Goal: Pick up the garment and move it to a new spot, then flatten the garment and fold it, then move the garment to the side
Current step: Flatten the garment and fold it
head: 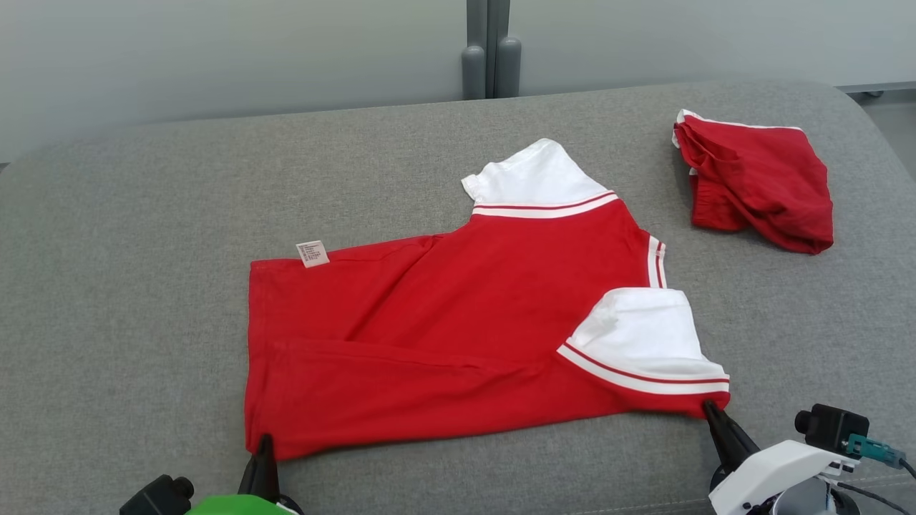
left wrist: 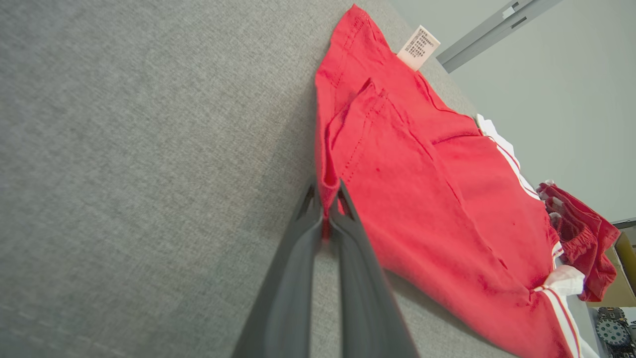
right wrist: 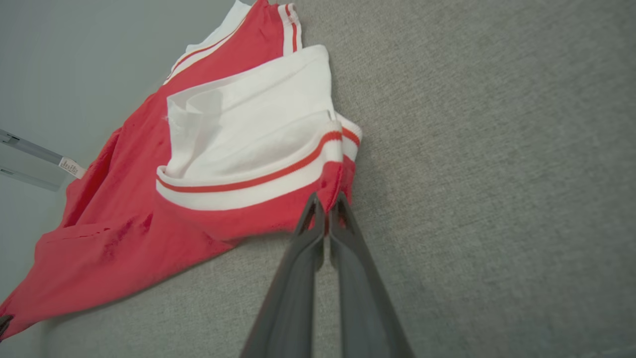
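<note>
Red shirt (head: 444,315) with white sleeves lies spread across the middle of a grey fabric cushion (head: 129,286). Its hem is toward the head view's left and its shoulders toward the right. It is mostly flat. A long crease runs across its near part from the hem toward the near sleeve (head: 644,336), and the left wrist view shows the hem layers doubled over at the corner. A white label (head: 313,253) sticks out at the far hem corner. The far sleeve (head: 537,175) points away from the robot. Both sleeves carry red and white striped trim.

The left hand (head: 263,440) is at the near hem corner. Its two dark fingers are pressed together with the red cloth pinched between the tips, which the left wrist view shows plainly. The right hand (head: 708,408) is at the near right corner, just under the near sleeve's striped band. Its fingers are likewise clamped on a bit of red cloth there. Both hands sit low, at the cushion's surface, and the shirt's near edge stretches between them.

A second red garment, a crumpled bundle (head: 758,186) with a little white edging, lies well apart from the shirt at the cushion's far right. Behind the cushion stands a pale wall (head: 215,50) with a grey post (head: 490,50) rising from its middle.
</note>
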You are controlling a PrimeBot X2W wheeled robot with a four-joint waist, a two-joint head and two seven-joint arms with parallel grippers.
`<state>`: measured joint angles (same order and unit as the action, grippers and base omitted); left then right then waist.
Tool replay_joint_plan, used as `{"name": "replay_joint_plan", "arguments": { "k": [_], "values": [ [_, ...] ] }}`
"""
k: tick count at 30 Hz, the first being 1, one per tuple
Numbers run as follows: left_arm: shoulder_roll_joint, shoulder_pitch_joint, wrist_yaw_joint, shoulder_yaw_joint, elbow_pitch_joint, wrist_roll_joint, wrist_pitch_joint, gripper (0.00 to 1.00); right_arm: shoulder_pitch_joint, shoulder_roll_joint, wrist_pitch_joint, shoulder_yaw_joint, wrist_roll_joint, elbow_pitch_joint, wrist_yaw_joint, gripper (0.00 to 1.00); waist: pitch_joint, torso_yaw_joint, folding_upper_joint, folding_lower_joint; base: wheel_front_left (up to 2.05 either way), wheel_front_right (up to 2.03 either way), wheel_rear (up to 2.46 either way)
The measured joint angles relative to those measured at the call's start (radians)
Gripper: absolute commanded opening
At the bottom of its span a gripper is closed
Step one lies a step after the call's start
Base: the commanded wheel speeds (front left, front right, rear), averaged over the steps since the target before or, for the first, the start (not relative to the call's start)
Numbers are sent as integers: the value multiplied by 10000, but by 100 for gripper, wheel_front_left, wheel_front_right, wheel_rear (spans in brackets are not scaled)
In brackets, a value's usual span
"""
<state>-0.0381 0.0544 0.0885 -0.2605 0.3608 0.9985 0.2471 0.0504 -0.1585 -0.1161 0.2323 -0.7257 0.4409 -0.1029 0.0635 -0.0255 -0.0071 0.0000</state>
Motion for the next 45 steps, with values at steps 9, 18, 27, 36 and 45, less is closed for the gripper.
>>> {"name": "replay_joint_plan", "arguments": {
  "k": [9, 18, 27, 36, 45],
  "values": [
    [-98, 136, 84, 92, -190, -88, 0, 0, -1, -88, 86, 31, 38, 46, 2, 0, -56, -21, 0, 0, 0, 0, 0],
    [-178, 331, 142, 226, -470, -207, -58, 100, 5, -288, 67, 12, 94, 19, 107, 100, -140, -90, 0, 0, 0, 0, 0],
    [-1108, 355, 267, 646, -1292, -980, -42, 100, -73, -1252, -163, -516, 558, -773, 430, 100, -168, -96, 0, 0, 0, 0, 0],
    [-1455, -1376, 274, -211, -1808, -1983, -606, 100, -1452, -1941, 326, -251, 1114, -1463, 399, 100, 70, -40, 0, 0, 0, 0, 0],
    [-1321, -3400, 309, -731, -1195, -2270, -1985, 100, -4012, -2389, 1417, 299, 1480, -2034, 190, 100, 826, 16, 0, 0, 0, 0, 0]
  ]
}}
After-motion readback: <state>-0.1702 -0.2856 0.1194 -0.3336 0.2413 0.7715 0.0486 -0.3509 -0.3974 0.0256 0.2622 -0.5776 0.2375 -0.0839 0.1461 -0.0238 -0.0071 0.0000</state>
